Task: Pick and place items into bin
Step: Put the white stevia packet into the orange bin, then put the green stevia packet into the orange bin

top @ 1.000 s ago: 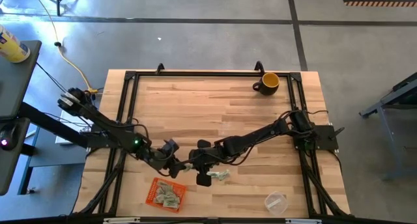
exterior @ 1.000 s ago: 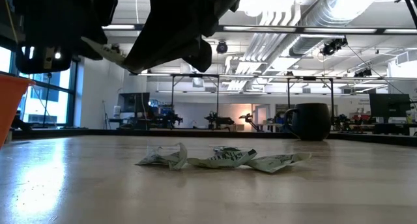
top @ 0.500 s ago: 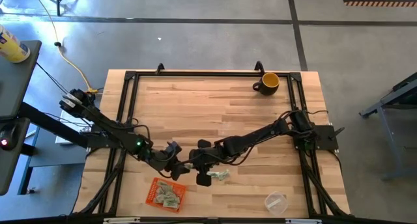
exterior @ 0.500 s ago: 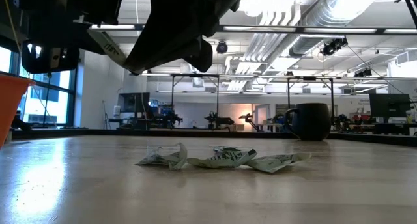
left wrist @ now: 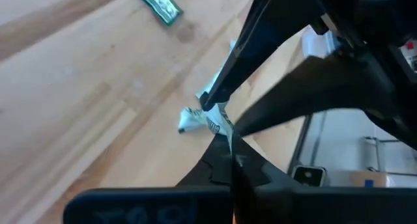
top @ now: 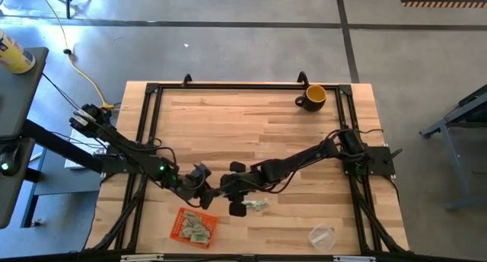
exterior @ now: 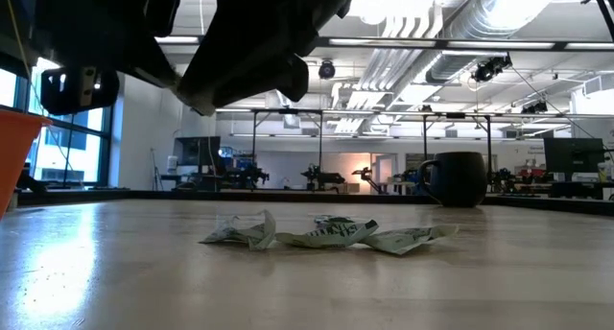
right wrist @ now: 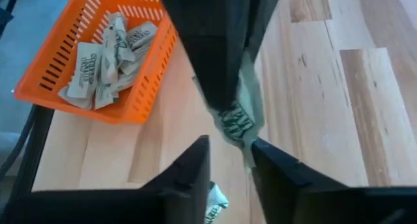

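From above, my left gripper (top: 214, 193) and right gripper (top: 226, 192) met just beyond the orange bin (top: 179, 228). At table height, three items (exterior: 326, 234) lay loose on the wood. Through my left wrist, closed fingers pinched a paper piece (left wrist: 207, 117). Through my right, pieces in the bin (right wrist: 104, 55) bore partly readable print; whether those fingers gripped, I couldn't tell.

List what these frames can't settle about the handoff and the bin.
- High view: the two grippers meet above the table; which holds the paper piece is too small to tell.
- Right wrist view: left gripper covers the piece's top.
- Low view: bin cut off by the left edge.
- Bin count: pieces overlap.
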Robot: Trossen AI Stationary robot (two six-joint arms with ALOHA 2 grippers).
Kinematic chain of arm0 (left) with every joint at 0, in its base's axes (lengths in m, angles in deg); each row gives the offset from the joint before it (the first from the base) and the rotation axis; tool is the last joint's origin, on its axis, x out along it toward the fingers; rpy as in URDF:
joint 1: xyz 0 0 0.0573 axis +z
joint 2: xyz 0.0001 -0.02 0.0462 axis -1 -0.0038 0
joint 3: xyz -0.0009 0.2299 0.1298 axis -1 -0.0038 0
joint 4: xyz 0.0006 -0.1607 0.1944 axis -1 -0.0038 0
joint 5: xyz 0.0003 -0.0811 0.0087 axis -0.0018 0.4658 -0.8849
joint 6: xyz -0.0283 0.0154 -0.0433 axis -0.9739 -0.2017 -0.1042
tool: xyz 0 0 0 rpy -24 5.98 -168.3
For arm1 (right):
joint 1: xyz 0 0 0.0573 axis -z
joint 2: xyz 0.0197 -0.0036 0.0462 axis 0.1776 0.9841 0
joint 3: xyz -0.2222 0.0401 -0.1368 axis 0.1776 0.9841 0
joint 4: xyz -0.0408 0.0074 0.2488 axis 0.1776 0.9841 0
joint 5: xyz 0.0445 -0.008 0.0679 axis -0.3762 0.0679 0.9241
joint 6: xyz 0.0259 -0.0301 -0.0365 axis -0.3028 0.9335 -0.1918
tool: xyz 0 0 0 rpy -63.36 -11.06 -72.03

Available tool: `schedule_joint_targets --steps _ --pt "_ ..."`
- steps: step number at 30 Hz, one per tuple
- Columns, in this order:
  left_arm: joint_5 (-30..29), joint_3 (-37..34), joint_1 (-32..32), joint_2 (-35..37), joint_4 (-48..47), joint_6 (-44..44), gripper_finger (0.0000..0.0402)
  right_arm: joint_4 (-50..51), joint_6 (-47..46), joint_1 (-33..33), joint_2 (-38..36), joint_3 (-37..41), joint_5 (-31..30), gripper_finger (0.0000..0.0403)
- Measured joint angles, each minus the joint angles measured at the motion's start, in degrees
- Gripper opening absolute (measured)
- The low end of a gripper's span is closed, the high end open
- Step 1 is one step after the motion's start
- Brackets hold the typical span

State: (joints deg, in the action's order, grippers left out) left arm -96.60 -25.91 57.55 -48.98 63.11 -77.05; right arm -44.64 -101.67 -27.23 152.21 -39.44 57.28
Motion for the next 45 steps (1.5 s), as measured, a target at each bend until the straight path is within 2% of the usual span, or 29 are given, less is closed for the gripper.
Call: schedule_joint_targets --steps 3,7,10,13,18,22,27,31,33,37,43,45 --pt "0.52 0.00 0.02 0.00 -0.61 0.01 0.0031 1.32 0.94 -0.32 -0.39 0.00 0.07 0.0133" --pt "6.36 0.06 -1.18 0.35 0.19 -0.02 0.0031 7.74 2.11 -0.98 -1.83 0.00 -1.12 0.0172" --pt "12.52 2.00 -4.68 0.35 -0.95 0.21 0.0022 15.32 2.13 -1.59 -2.38 -0.01 -4.39 0.0190" --pt "15.32 4.94 -9.51 0.39 -4.47 -0.62 0.0022 21.32 1.36 -1.97 -2.38 0.00 -4.02 0.0194" --pt "14.56 5.98 -17.29 0.33 -8.88 -8.55 0.0026 22.68 1.49 -2.91 -2.38 3.05 -2.93 0.0189" --pt "11.16 5.62 -21.26 -1.03 -9.03 -13.29 0.0052 21.21 5.47 -4.22 -2.40 5.58 -1.21 0.0190" --pt "4.72 5.64 -22.21 -1.40 -10.03 -16.67 0.0098 21.19 10.50 -6.42 -2.40 8.18 -3.90 0.0193" --pt "4.82 5.64 -22.16 -1.40 -9.64 -16.84 0.0137 20.95 8.62 -4.38 -2.43 8.16 -2.18 0.0191" --pt "6.61 5.64 -22.16 -1.39 -9.68 -16.85 0.0155 21.21 8.97 -3.06 -3.07 8.13 -3.75 0.0191" --pt "7.27 5.64 -22.18 -0.21 -9.17 -16.18 0.0181 21.09 16.36 -0.64 -4.07 7.98 -8.02 0.0190" --pt "6.30 5.63 -22.18 2.40 -14.09 -13.56 0.0187 20.49 38.79 2.55 -3.65 10.91 -7.53 0.0189" --pt "5.32 5.62 -22.16 3.42 -16.13 -13.53 0.0184 19.19 46.43 3.30 -3.59 12.38 -5.45 0.0189"
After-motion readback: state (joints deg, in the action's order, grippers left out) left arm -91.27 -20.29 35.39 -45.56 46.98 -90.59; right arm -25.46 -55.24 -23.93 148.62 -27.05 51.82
